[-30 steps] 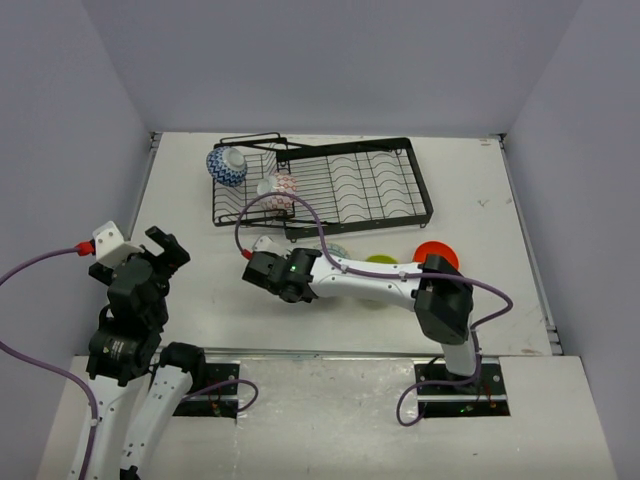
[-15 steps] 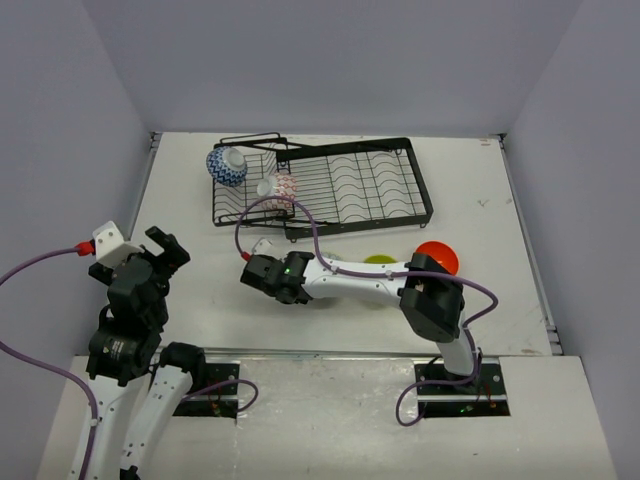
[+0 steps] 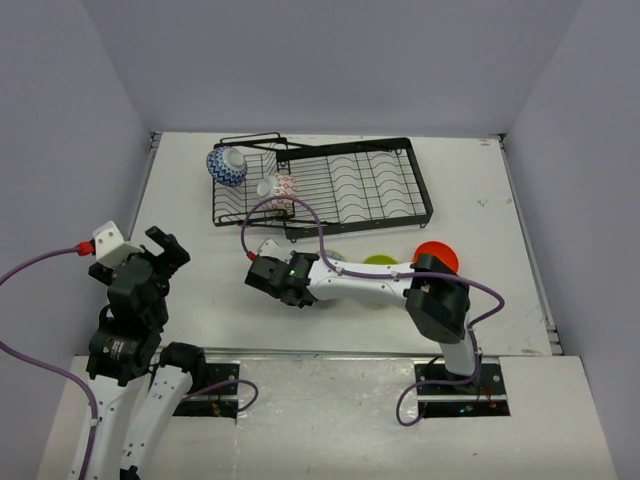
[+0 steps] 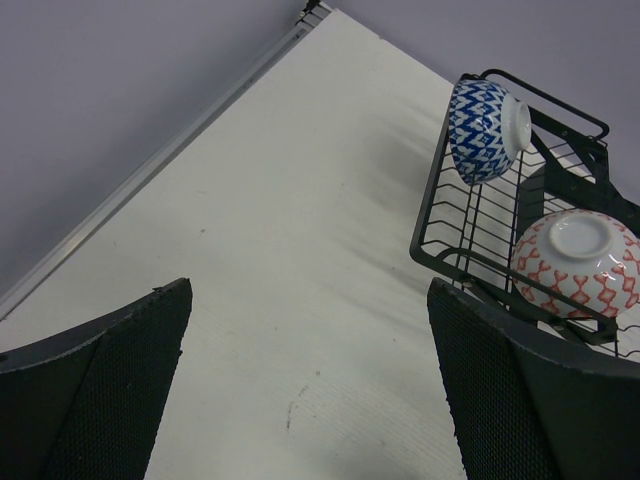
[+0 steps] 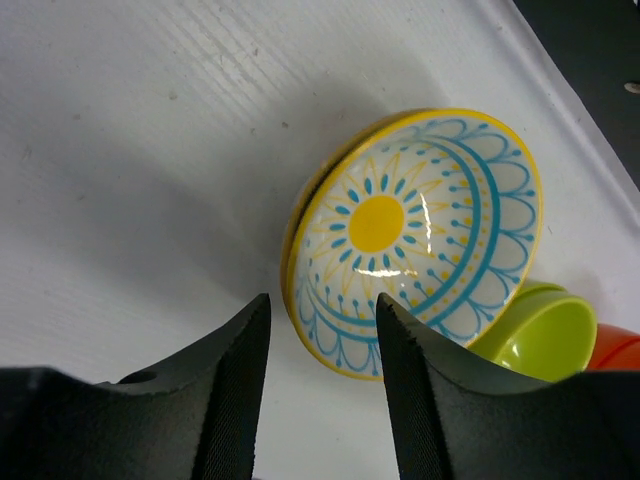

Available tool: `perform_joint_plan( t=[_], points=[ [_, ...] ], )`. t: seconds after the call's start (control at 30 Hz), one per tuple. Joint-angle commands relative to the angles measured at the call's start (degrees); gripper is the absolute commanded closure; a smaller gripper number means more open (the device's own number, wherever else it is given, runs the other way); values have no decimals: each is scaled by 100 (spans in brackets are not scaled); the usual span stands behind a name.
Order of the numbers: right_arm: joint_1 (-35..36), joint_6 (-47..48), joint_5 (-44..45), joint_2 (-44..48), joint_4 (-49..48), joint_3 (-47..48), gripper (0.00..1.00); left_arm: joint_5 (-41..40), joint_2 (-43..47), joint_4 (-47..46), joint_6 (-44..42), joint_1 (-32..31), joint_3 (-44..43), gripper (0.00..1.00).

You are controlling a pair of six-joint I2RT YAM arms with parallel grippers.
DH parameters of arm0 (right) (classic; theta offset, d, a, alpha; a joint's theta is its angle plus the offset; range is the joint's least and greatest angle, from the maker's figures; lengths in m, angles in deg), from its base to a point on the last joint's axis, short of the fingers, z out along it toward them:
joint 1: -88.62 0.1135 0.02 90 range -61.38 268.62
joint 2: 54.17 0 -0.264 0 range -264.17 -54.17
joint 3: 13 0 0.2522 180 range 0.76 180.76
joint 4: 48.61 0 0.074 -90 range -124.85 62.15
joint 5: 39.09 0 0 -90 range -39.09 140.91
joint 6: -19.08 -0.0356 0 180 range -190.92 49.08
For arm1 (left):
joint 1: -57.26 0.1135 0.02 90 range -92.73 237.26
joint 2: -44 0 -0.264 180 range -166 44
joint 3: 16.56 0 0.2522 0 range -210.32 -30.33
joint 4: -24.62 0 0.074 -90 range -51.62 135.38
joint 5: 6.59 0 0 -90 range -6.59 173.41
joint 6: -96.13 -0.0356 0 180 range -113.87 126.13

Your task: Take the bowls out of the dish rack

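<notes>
The black wire dish rack (image 3: 350, 185) stands at the back of the table. A blue-patterned bowl (image 3: 227, 165) and a red-and-white bowl (image 3: 280, 188) sit in its left end; both show in the left wrist view, blue (image 4: 480, 130) and red-and-white (image 4: 575, 260). The cream bowl with a yellow centre (image 5: 415, 235) lies tilted on the table against the lime green bowl (image 5: 535, 335), with the orange bowl (image 3: 436, 255) beyond. My right gripper (image 5: 322, 300) is open and empty, just short of the cream bowl's rim. My left gripper (image 4: 308, 300) is open and empty over bare table left of the rack.
The rack's front-left corner (image 4: 440, 250) is close to my left gripper's right finger. The right arm (image 3: 370, 283) stretches low across the table in front of the rack. Grey walls close in the table on three sides.
The right gripper shifted slightly left, then back right, opening near the cream bowl. The left arm has not moved.
</notes>
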Motion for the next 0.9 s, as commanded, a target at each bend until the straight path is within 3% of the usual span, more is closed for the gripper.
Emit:
perform_joint_plan(
  t=[0.0,0.1,0.27,0.33,0.43,0.57,0.7,0.73,0.87],
  points=[
    [34,-236,63,915,74,-87,52,-110,-63,-86,65,-25,-130,0],
    [52,-254,-69,1670,-198,-402,46,-101,-142,-104,65,-16,-130,0],
    [-80,-123,-534,2999,-1454,-1333,25,-101,-537,-130,83,19,-235,0],
    [-220,-140,-814,3483,-1910,-1580,22,-101,-791,-78,135,19,-297,0],
    [-352,-175,-1149,4011,-2385,-2029,18,591,-1186,-235,425,28,-473,0],
    [-432,-237,-1772,4784,-2992,-2819,1,1076,-2258,-446,917,45,-1051,0],
    [-590,-307,-2317,5575,-3590,-3558,1,1952,-3663,-771,1146,431,-1904,0],
    [-651,-333,-2415,5855,-3800,-3690,1,2147,-3858,-894,1198,772,-2097,0],
    [-695,-316,-2775,6436,-4171,-4402,1,4612,-4843,-2340,1479,1924,-2029,0]
  ],
)
